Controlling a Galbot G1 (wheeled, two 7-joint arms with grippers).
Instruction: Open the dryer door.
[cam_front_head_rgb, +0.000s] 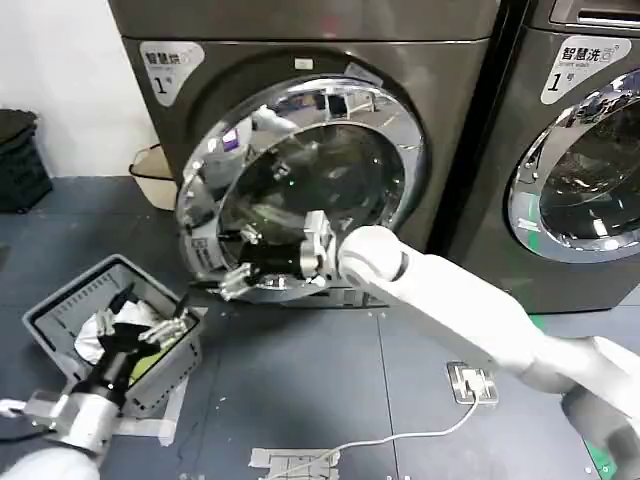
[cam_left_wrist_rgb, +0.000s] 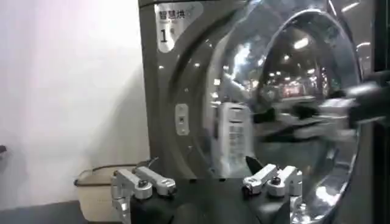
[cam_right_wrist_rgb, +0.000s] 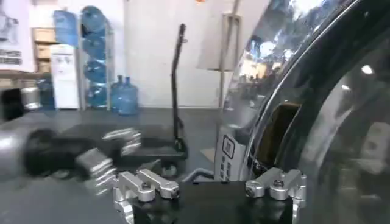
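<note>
The dryer door, a wide chrome ring around dark glass, stands ajar on the dark grey dryer, its left edge swung out from the front. My right gripper reaches in from the right to the door's lower left rim. It is open, and the door's chrome edge with its latch runs just beyond the fingers of the right gripper. My left gripper hangs low at the left over a basket, open and holding nothing. From the left gripper the door stands ahead.
A grey basket with clothes sits on the floor at the left. A second machine with a chrome-ringed door stands to the right. A beige bin and a black crate are by the wall. A white plug and cable lie on the floor.
</note>
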